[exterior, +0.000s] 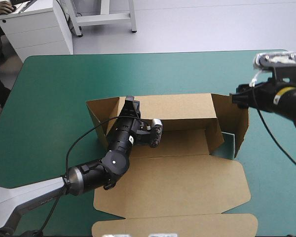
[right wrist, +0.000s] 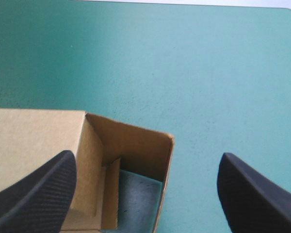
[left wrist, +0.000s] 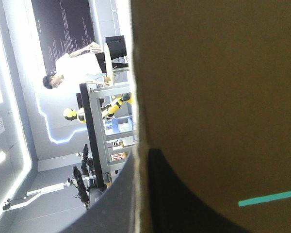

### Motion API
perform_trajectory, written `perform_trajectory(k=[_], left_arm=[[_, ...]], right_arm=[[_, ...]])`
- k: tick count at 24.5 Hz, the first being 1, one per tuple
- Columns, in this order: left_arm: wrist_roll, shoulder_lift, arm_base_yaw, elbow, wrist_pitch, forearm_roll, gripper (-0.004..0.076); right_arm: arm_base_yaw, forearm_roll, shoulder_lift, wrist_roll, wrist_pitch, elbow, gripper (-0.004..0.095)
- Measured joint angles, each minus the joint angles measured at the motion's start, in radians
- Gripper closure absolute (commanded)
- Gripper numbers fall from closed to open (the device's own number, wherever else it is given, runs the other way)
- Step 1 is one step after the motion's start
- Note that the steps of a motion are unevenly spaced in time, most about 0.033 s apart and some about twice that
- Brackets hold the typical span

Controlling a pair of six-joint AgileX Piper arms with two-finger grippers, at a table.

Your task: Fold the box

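Left gripper [exterior: 130, 103] clamped on the box [exterior: 187, 182]: black fingers [left wrist: 177, 204] all but closed, one on each side of a raised sheet at the box's left far corner, the board's pale cut edge running straight up between them. Seen from that wrist, plain matte brown board across most of the view, with a thin teal-green sliver showing at one spot. Right gripper [right wrist: 146, 156] wide open, its fingers [right wrist: 34, 199] standing far apart with bases spread, finely ribbed on the surface and curved like fins, poised above the box's right far corner and gripping nothing. Box in the middle of the tabletop [exterior: 54, 98], partly formed: long far wall upright, left end flap standing and splayed outward, right end wall upright and bent round the corner, with a narrow inner flap tucked beside it. At that right end, a patch of the teal-green cover [exterior: 227, 144] visible down inside the walls. Toward the near edge, the broad lid lying flat, smooth and uncreased, with rounded corners and slanted side tabs, and a further strip of board beyond a fold line at the very front. Left arm stretched in over the flat lid from the near left; right arm in from the far right.
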Motion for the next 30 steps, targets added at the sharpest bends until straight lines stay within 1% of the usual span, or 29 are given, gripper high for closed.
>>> perform_trajectory(k=[2, 4, 8, 10, 11, 13, 18, 24, 30], left_arm=[[0.0, 0.001, 0.0, 0.0, 0.001, 0.0, 0.0734], [0.0, 0.001, 0.0, 0.0, 0.002, 0.0, 0.0734], [0.0, 0.001, 0.0, 0.0, 0.003, 0.0, 0.0734], [0.0, 0.001, 0.0, 0.0, 0.003, 0.0, 0.0734], [0.0, 0.001, 0.0, 0.0, 0.003, 0.0, 0.0734], [0.0, 0.001, 0.0, 0.0, 0.004, 0.0, 0.0734], [0.0, 0.001, 0.0, 0.0, 0.004, 0.0, 0.0734], [0.0, 0.001, 0.0, 0.0, 0.004, 0.0, 0.0734], [0.0, 0.001, 0.0, 0.0, 0.004, 0.0, 0.0734]], right_arm=[[-0.044, 0.029, 0.095, -0.066, 0.08, -0.141, 0.0166], [-0.107, 0.086, 0.184, -0.131, 0.141, -0.261, 0.0166], [-0.249, 0.318, 0.355, -0.23, 0.158, -0.436, 0.0164], [-0.306, 0.427, 0.414, -0.256, 0.158, -0.477, 0.0162], [-0.355, 0.485, 0.47, -0.276, 0.158, -0.492, 0.0162], [-0.394, 0.504, 0.541, -0.296, 0.157, -0.493, 0.0163], [-0.407, 0.511, 0.63, -0.336, 0.157, -0.465, 0.0163], [-0.407, 0.518, 0.633, -0.419, 0.156, -0.305, 0.0163], [-0.407, 0.551, 0.574, -0.483, 0.152, -0.154, 0.0163]])
